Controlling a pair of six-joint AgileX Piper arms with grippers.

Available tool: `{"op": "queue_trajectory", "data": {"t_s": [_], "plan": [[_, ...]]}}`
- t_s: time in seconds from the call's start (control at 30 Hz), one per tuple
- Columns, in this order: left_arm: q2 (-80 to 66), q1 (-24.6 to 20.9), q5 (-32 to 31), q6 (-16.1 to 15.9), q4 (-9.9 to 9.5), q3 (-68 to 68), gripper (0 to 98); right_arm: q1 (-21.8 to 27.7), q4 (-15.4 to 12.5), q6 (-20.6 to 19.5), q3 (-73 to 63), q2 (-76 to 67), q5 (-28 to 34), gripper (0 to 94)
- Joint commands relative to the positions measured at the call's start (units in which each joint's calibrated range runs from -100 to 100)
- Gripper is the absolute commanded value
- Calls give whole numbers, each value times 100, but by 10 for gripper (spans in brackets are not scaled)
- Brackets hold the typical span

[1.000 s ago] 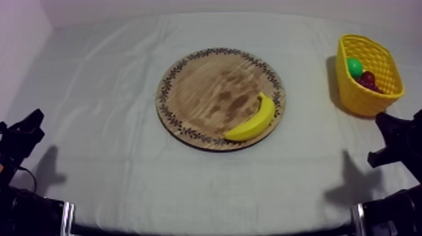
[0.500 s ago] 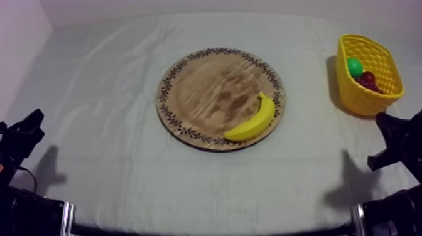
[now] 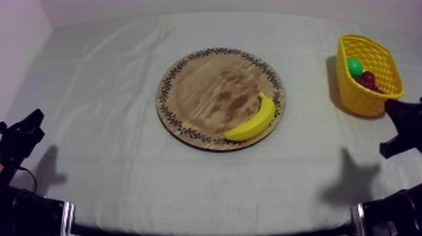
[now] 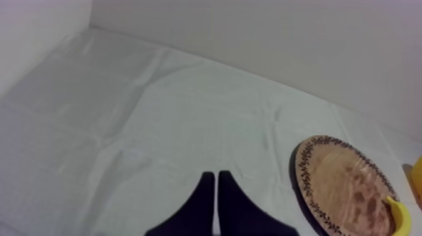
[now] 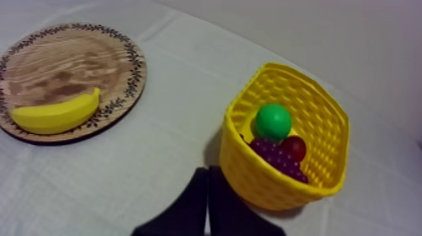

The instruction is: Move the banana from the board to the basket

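**Banana at the board's rim; both grippers closed and empty**

The banana (image 3: 251, 120) lies flat on the round wooden board (image 3: 201, 94) at about 4 o'clock, with its outer curve following the patterned rim. I judge it to be a light, stiff moulded toy with a smooth skin, so it is liable to slip or roll in a pinch. The best hold looks to be across the thick middle, fingers square to its length and clear of the tapered ends.

The yellow basket (image 3: 344, 69) stands at about 2 o'clock from the board, well apart from it, near the table's edge. It holds a green round fruit (image 5: 272, 122), a small red fruit (image 5: 293, 148) and a bunch of grapes (image 5: 275, 157), with room left inside.

The left gripper (image 4: 215, 177) has its fingers pressed together over bare cloth (image 3: 125, 163), out at the board's 9 o'clock side. The right gripper (image 5: 208, 171) is likewise pressed together, just beside the basket's wall.

The cloth between board and basket is open. The basket's wall is tall, so the carry must clear its rim, and a knock could shift it.
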Motion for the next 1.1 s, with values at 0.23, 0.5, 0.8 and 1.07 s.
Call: {"op": "queue_trajectory", "data": {"t_s": [0.23, 0.5, 0.8, 1.07], "plan": [[0, 2, 0, 2, 2, 0, 1, -386, -667, 623, -2703, 1746, 940, 2], [0, 2, 0, 2, 2, 0, 1, -311, -1415, 1486, -4129, 3194, 1778, 2], [0, 2, 0, 2, 2, 0, 1, -792, -1372, 2342, -4473, 4494, 2017, 2], [0, 2, 0, 2, 2, 0, 1, -1302, -1153, 2936, -3846, 5028, 1646, 2]]}}
